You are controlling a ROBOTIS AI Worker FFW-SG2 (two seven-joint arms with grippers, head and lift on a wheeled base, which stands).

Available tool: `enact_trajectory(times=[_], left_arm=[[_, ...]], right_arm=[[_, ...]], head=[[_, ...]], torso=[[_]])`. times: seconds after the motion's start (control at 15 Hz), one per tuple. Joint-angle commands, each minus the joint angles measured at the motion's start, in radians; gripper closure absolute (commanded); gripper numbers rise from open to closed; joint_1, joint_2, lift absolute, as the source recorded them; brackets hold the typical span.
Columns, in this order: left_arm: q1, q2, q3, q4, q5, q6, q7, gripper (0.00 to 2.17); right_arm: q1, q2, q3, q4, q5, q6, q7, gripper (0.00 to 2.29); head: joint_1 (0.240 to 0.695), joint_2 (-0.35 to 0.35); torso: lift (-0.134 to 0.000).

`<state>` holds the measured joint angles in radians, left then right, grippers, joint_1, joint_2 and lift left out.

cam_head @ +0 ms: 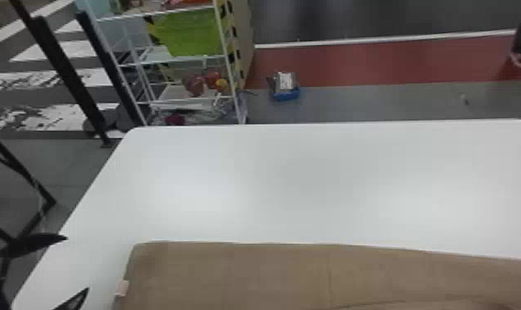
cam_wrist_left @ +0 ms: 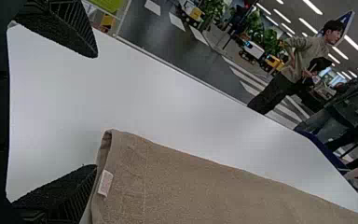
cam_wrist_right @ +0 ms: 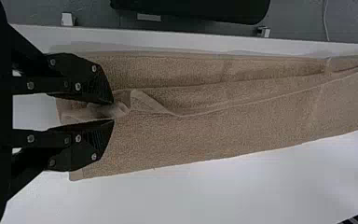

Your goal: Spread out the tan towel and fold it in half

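The tan towel [cam_head: 239,276] lies as a long strip along the near part of the table, with a pale tag by its left end. My left gripper [cam_head: 73,264] is at the left of that end, apart from it. In the left wrist view, the open left gripper [cam_wrist_left: 96,111] has one finger beside the tagged end of the towel [cam_wrist_left: 182,186] and nothing clamped between its fingers. The right wrist view has my right gripper [cam_wrist_right: 113,111] opening around a bunched part of the towel [cam_wrist_right: 191,135], near one end; a loose edge and creases run along the cloth from there.
The white table [cam_head: 305,181] extends beyond the towel. Past its far edge stand a wire shelf rack [cam_head: 181,59] at the left and a small blue-based item [cam_head: 285,87] on the floor. Black metal legs [cam_head: 66,74] rise at the far left.
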<state>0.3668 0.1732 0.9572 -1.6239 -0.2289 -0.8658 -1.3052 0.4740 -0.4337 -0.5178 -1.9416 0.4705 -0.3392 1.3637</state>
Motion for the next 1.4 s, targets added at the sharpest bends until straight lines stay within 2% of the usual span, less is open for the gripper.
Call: enact_trajectory(times=[0.0,0.13,0.33,0.47,0.53,0.6,0.73,0.87,0.93,1.0,1.07,1.13,1.27,1.33], left_arm=[[0.0,0.0,0.0,0.002,-0.001,0.0,0.0,0.04],[-0.003,0.0,0.0,0.007,-0.003,0.0,0.001,0.04],[-0.009,0.0,0.0,0.013,-0.009,0.0,0.0,0.04],[-0.014,0.002,0.0,0.016,-0.009,0.0,0.0,0.04],[-0.017,0.002,0.0,0.022,-0.009,0.0,0.001,0.04],[-0.023,0.002,-0.002,0.025,-0.007,0.0,0.004,0.04],[-0.028,0.003,-0.014,0.033,0.028,0.021,0.027,0.04],[-0.045,0.003,-0.017,0.041,0.128,0.181,0.035,0.04],[-0.048,0.003,-0.02,0.032,0.161,0.23,0.034,0.04],[-0.048,0.002,-0.031,0.002,0.152,0.273,0.029,0.04],[-0.048,0.002,-0.041,-0.028,0.149,0.319,0.015,0.04],[-0.052,0.002,-0.048,-0.048,0.148,0.356,-0.028,0.04],[-0.078,0.008,-0.071,-0.06,0.128,0.445,-0.097,0.04],[-0.083,0.009,-0.08,-0.059,0.118,0.439,-0.095,0.04]], right_arm=[[0.014,-0.01,-0.025,-0.014,0.0,-0.002,0.003,0.03],[0.043,-0.017,-0.059,-0.033,-0.027,0.001,0.003,0.04],[0.094,-0.016,-0.134,-0.071,-0.191,0.084,0.003,0.04],[0.084,-0.016,-0.177,-0.073,-0.316,0.256,0.003,0.04],[0.041,-0.008,-0.188,-0.063,-0.383,0.461,0.003,0.03],[-0.002,0.018,-0.183,-0.056,-0.415,0.667,0.003,0.03],[-0.038,0.078,-0.166,-0.054,-0.446,0.728,0.003,0.03],[-0.064,0.145,-0.128,-0.094,-0.471,0.921,0.003,0.03],[-0.074,0.182,-0.099,-0.166,-0.471,1.038,0.003,0.03],[-0.101,0.191,-0.061,-0.229,-0.449,1.179,0.003,0.03],[-0.126,0.185,-0.024,-0.272,-0.414,1.308,0.003,0.03],[-0.129,0.182,0.016,-0.303,-0.374,1.351,0.003,0.04],[-0.133,0.181,0.07,-0.31,-0.297,1.357,0.003,0.03],[-0.13,0.175,0.078,-0.301,-0.283,1.354,0.002,0.04]], head=[[0.695,0.178],[0.695,0.166],[0.695,0.14],[0.695,0.135],[0.695,0.125],[0.695,0.112],[0.695,0.075],[0.695,0.079],[0.695,0.098],[0.695,0.131],[0.695,0.164],[0.695,0.229],[0.695,0.253],[0.695,0.258]], torso=[[-0.134],[-0.134],[-0.134],[-0.134],[-0.134],[-0.134],[-0.134],[-0.134],[-0.134],[-0.134],[-0.134],[-0.134],[-0.134],[-0.134]])
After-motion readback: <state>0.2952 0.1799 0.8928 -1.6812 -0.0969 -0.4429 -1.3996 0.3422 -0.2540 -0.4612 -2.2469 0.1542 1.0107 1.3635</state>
